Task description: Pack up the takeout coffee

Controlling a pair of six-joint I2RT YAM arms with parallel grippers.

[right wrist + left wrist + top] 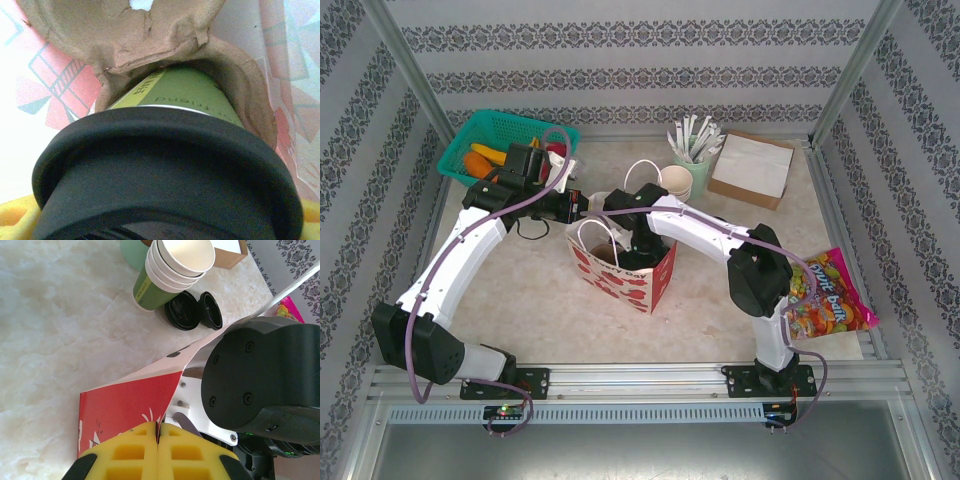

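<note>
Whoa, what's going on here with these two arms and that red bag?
The two arms are packing a coffee to go. The left gripper is pinched shut on the edge of the red paper bag, apparently to steady it. The right gripper reaches inside the bag, opening around the takeout coffee, whose green cup sits in a pocket of the brown cardboard carrier. It is letting go now.

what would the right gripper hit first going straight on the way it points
Likely the pulp tray: the coffee in the right gripper is at its pocket, so the cup's base would press in first.
</note>
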